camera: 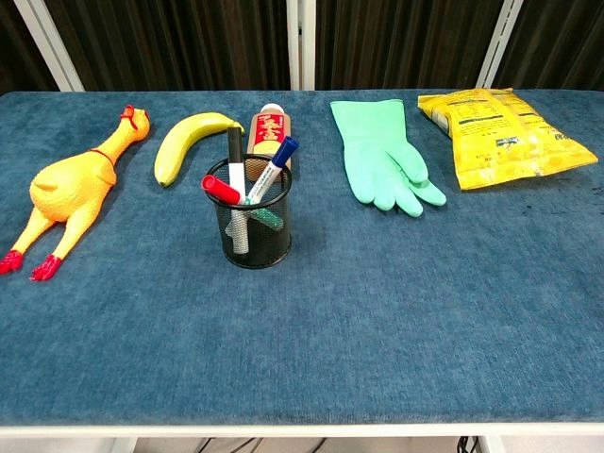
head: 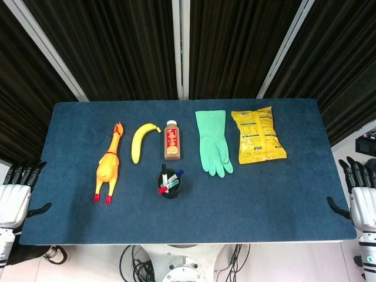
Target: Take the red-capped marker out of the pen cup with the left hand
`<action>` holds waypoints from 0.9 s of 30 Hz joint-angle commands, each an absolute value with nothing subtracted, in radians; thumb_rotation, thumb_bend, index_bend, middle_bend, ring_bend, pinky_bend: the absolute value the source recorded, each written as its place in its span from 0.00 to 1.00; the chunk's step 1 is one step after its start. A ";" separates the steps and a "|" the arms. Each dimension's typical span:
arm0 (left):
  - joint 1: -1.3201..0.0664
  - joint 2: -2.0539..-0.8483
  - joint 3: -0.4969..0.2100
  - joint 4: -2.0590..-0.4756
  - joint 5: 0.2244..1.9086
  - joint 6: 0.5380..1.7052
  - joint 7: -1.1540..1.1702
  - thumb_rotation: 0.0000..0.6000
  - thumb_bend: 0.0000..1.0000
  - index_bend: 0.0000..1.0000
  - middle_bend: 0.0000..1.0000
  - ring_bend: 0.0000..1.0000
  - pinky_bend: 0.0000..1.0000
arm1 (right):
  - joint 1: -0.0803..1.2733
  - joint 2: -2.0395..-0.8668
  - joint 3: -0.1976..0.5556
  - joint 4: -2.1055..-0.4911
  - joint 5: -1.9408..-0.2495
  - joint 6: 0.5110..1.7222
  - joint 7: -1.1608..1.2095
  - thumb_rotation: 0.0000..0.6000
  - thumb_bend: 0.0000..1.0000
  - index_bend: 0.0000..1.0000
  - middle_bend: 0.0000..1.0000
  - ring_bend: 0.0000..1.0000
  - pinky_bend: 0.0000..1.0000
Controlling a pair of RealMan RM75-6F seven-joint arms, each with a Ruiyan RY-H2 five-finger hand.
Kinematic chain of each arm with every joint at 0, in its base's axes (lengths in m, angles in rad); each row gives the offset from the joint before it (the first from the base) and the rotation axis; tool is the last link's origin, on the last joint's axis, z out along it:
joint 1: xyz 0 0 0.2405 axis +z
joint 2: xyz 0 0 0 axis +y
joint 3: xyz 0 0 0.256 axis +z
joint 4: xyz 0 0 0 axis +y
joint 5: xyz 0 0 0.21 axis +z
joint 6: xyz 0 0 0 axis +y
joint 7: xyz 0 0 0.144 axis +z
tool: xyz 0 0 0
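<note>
A black mesh pen cup (camera: 250,234) (head: 170,188) stands near the table's middle front. Leaning out of it toward the left is the red-capped marker (camera: 221,189) (head: 163,190), alongside a blue-capped marker (camera: 275,162) and a black one (camera: 234,151). My left hand (head: 14,197) hangs off the table's left edge with its fingers spread and nothing in it, far from the cup. Off the right edge my right hand (head: 359,200) is likewise empty with fingers apart. Neither hand shows in the chest view.
On the blue table (head: 264,194) lie a rubber chicken (head: 108,164), a banana (head: 140,141), a brown bottle (head: 172,140), a green glove (head: 212,143) and a yellow snack bag (head: 257,135), all behind or beside the cup.
</note>
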State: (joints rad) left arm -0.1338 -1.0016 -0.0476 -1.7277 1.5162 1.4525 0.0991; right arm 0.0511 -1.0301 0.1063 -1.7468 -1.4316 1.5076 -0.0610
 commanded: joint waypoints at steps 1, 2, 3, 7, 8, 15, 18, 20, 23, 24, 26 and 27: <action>-0.146 -0.993 -0.051 -1.742 1.524 1.442 0.102 1.00 0.09 0.08 0.07 0.00 0.05 | 0.049 -1.031 0.108 -1.746 -1.430 1.512 -0.056 1.00 0.18 0.00 0.00 0.00 0.00; -0.151 -0.991 -0.053 -1.748 1.525 1.435 0.104 1.00 0.09 0.08 0.07 0.00 0.05 | 0.048 -1.032 0.108 -1.747 -1.429 1.513 -0.054 1.00 0.18 0.00 0.00 0.00 0.00; -0.156 -0.990 -0.053 -1.752 1.526 1.430 0.104 1.00 0.09 0.08 0.07 0.00 0.05 | 0.047 -1.031 0.108 -1.747 -1.429 1.513 -0.054 1.00 0.18 0.00 0.00 0.00 0.00; -0.186 -0.980 -0.056 -1.781 1.536 1.390 0.110 1.00 0.09 0.09 0.07 0.00 0.11 | 0.051 -1.031 0.109 -1.749 -1.424 1.507 -0.066 1.00 0.18 0.00 0.00 0.00 0.00; -0.196 -0.978 -0.058 -1.788 1.545 1.381 0.116 1.00 0.09 0.09 0.07 0.00 0.14 | 0.052 -1.031 0.110 -1.749 -1.423 1.505 -0.068 1.00 0.18 0.00 0.00 0.00 0.00; -0.302 -0.999 -0.093 -1.855 1.633 1.311 0.198 1.00 0.09 0.11 0.15 0.08 0.21 | 0.060 -1.029 0.112 -1.760 -1.424 1.496 -0.080 1.00 0.18 0.00 0.00 0.00 0.00; -0.356 -1.035 -0.107 -1.866 1.639 1.253 0.229 1.00 0.09 0.16 0.19 0.12 0.23 | 0.062 -1.027 0.110 -1.763 -1.425 1.491 -0.081 1.00 0.18 0.00 0.00 0.00 0.00; -0.394 -1.058 -0.113 -1.876 1.629 1.200 0.259 1.00 0.09 0.19 0.21 0.15 0.26 | 0.062 -1.024 0.110 -1.762 -1.421 1.489 -0.078 1.00 0.18 0.00 0.00 0.00 0.00; -0.444 -1.105 -0.125 -1.879 1.614 1.141 0.298 1.00 0.09 0.21 0.25 0.21 0.31 | 0.060 -1.020 0.115 -1.759 -1.410 1.490 -0.069 1.00 0.18 0.00 0.00 0.00 0.00; -0.457 -1.121 -0.129 -1.876 1.609 1.127 0.307 1.00 0.09 0.21 0.26 0.22 0.32 | 0.060 -1.019 0.116 -1.758 -1.408 1.490 -0.067 1.00 0.18 0.00 0.00 0.00 0.00; -0.486 -1.159 -0.134 -1.865 1.601 1.098 0.324 1.00 0.09 0.22 0.26 0.22 0.33 | 0.059 -1.015 0.115 -1.756 -1.405 1.487 -0.061 1.00 0.18 0.00 0.00 0.00 0.00; -0.497 -1.176 -0.134 -1.859 1.600 1.089 0.329 1.00 0.09 0.22 0.26 0.22 0.33 | 0.059 -1.013 0.114 -1.755 -1.405 1.484 -0.058 1.00 0.18 0.00 0.00 0.00 0.00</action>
